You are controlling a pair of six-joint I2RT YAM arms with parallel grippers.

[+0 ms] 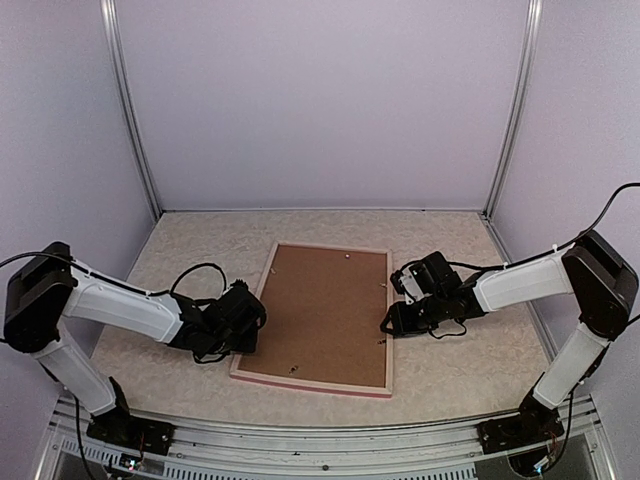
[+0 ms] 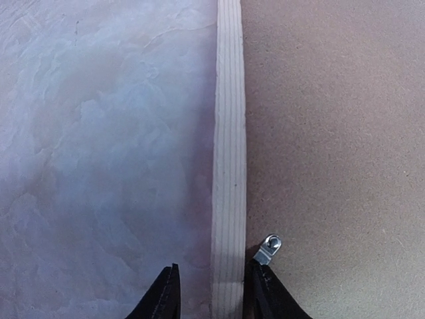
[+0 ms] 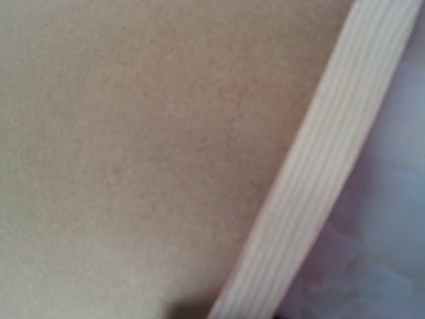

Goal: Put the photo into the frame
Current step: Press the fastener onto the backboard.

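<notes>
The frame [image 1: 310, 381] lies face down in the middle of the table, pale wood back up, with a brown backing board [image 1: 322, 312] inside it. The photo is hidden. My left gripper [image 1: 250, 325] straddles the left rail [image 2: 229, 133]. It is open: the left finger [image 2: 166, 299] stands clear of the wood, and the right one sits by a small metal clip [image 2: 271, 247] on the board [image 2: 332, 133]. My right gripper [image 1: 388, 322] is at the right rail [image 3: 319, 199]. Only dark slivers of its fingers show, so its hold is unclear.
The tabletop [image 2: 99, 133] is pale and mottled, with white walls and two metal corner posts [image 1: 135, 120] behind it. Several small clips dot the board's edges [image 1: 383, 285]. Black cables loop off both wrists.
</notes>
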